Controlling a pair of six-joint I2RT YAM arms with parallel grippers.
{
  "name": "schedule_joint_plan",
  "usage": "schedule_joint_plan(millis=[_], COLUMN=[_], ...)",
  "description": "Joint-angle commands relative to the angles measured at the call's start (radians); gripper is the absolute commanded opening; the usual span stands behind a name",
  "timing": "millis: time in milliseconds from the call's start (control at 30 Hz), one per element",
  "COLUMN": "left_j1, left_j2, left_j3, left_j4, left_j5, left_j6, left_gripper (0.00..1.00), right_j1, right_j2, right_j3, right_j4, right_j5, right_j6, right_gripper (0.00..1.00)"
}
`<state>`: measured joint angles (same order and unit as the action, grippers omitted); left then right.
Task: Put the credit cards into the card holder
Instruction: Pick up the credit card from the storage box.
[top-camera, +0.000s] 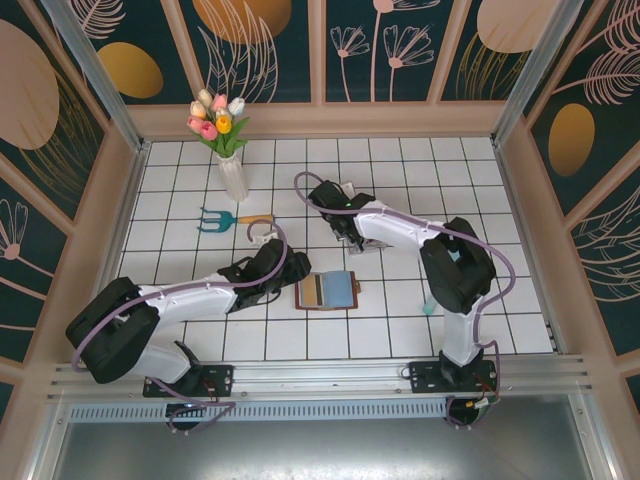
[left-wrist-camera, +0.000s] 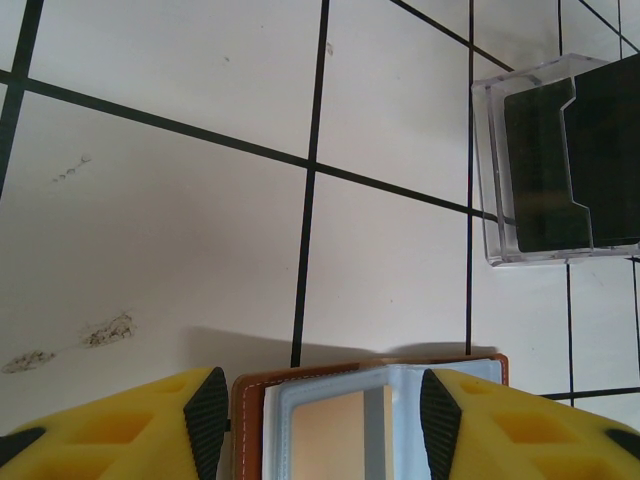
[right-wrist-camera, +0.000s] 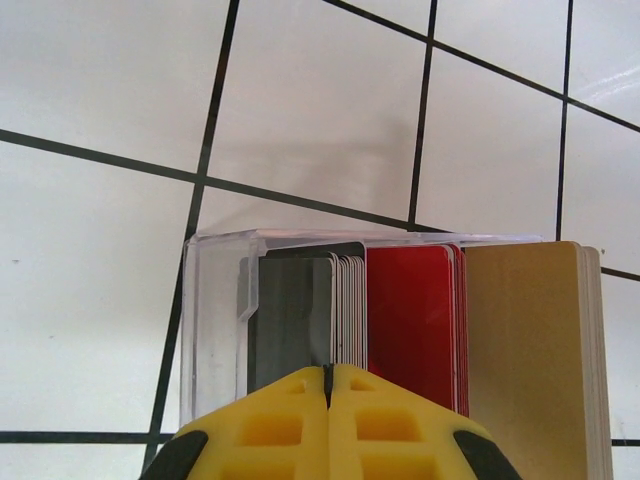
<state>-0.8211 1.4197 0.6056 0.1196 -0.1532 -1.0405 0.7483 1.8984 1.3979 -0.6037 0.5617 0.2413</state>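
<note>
Right gripper (right-wrist-camera: 328, 375) fingers clenched tight atop the red, black and tan plastic cards (right-wrist-camera: 410, 320) in the clear plastic rack (right-wrist-camera: 215, 330); can't tell if one's pinched. Brown leather folding wallet (top-camera: 326, 291) lies open, rack at its 1 o'clock. Left gripper (left-wrist-camera: 322, 400) released, straddling the wallet's edge.

White-and-black arms (top-camera: 190, 298), purple cables (top-camera: 296, 183), yellow pincer fingers (right-wrist-camera: 265, 425), black pads (left-wrist-camera: 207, 425)

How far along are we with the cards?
Done: wallet lies open, a tan card apparently sleeved. In hand: right gripper shut at the rack, whether on a card is unclear; left gripper open over the wallet. Left: red cards, a tan stack and others in the rack.
</note>
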Motion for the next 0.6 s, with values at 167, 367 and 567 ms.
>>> schedule_joint_plan(millis=[167,367,567], left_j1=[0.001,0.001,0.006], left_j2=[0.007,0.004,-0.003], left_j3=[0.009,0.010,0.010], left_j4=[0.014,0.019,0.054], left_j5=[0.011,0.016,0.060], left_j6=[-0.005,-0.006,-0.006], left_gripper=[0.56,0.56,0.57], right_j1=[-0.026,-0.066,-0.118], right_j2=[-0.102,-0.138,-0.238], right_j3=[-0.004,-0.031,-0.087], right_j4=[-0.012,0.026,0.113], right_j5=[-0.085,-0.208,-0.406], right_j6=[0.024,0.057,0.118], right_gripper=[0.00,0.00,0.00])
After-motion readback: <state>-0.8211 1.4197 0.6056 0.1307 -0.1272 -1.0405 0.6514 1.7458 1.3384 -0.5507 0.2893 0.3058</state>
